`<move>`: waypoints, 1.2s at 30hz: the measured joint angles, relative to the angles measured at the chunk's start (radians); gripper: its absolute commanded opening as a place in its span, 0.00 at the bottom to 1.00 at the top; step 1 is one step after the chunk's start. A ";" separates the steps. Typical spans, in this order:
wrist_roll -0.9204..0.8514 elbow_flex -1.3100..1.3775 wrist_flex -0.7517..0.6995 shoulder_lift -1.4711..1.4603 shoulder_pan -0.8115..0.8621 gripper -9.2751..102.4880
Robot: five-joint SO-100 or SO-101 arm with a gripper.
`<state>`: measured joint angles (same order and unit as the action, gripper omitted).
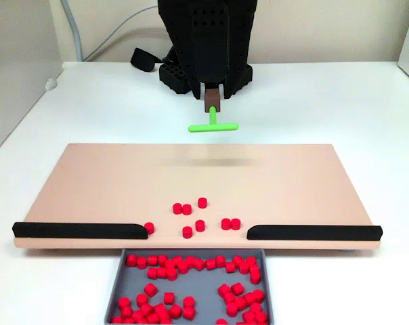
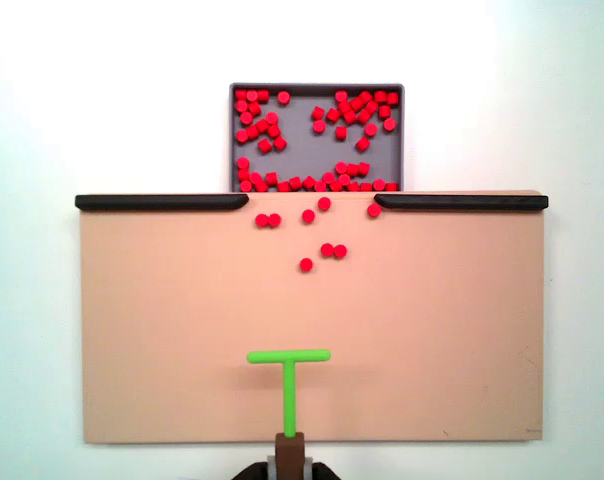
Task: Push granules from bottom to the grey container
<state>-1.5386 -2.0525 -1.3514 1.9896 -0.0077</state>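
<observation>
Your gripper grips stem of one green T-shaped pusher, bar well short of the loose granules. You have eight granules on tan board, near gap between two black strips. Grey container beyond gap holds dozens more, too many to count.

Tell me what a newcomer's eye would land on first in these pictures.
The bright red granules stand out first: most are heaped in the grey container against the tan board, and a few lie loose on the board near the gap between the two black strips. Next comes the green T-shaped pusher, held at the board's opposite edge, apart from the loose granules.
</observation>
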 measured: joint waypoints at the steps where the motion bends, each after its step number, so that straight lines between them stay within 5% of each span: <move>1: 0.000 0.000 0.000 0.000 0.000 0.08; 16: -0.043 0.000 0.000 -0.026 0.040 0.08; 36: -0.041 -0.069 0.198 -0.146 0.069 0.08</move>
<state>-1.5800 -2.1215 -1.1536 1.8438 0.0614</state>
